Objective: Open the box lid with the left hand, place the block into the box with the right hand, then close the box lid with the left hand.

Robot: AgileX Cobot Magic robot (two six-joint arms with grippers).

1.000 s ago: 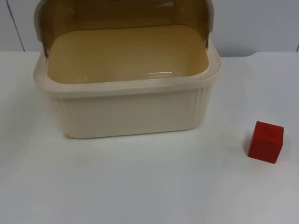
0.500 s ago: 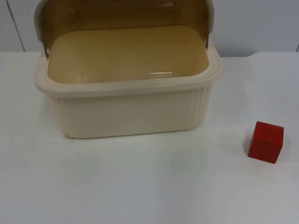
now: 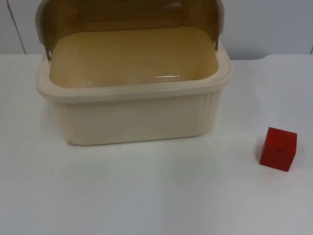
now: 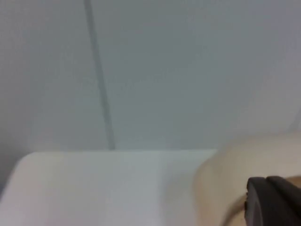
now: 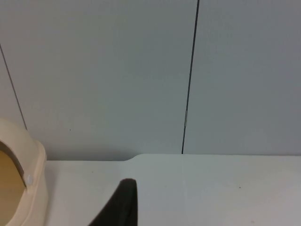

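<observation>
**op_remote:** Jaws first, since someone always asks: left is shut, and I can't tell on the right. From the left gripper [image 4: 275,200] I see one black fingertip next to the cream box [image 4: 235,174]. Same deal with the right gripper [image 5: 120,205]: one dark fingertip over the white table [image 5: 211,188], with the grey partition wall [image 5: 117,70] behind it and a rounded corner of the box lid [image 5: 21,160] off to the side.

**benchlurker:** ok so where's the stuff actually sitting?

**op_remote:** From my top camera the cream box [image 3: 137,117] sits toward the back of the table [image 3: 146,196], up near the wall [image 3: 269,24]. Its ribbed front wall faces me. The cream lid with the tan-brown inside is already flipped up and standing at the back edge, so I can look straight down into the tan interior, and nothing's lying in there.

**benchlurker:** and the block?

**op_remote:** The red block [image 3: 278,149] is out on the bare table, off to the right arm's side of the box and nearer me than its front wall. Well apart from it, not touching anything, resting flat on one face.
</observation>
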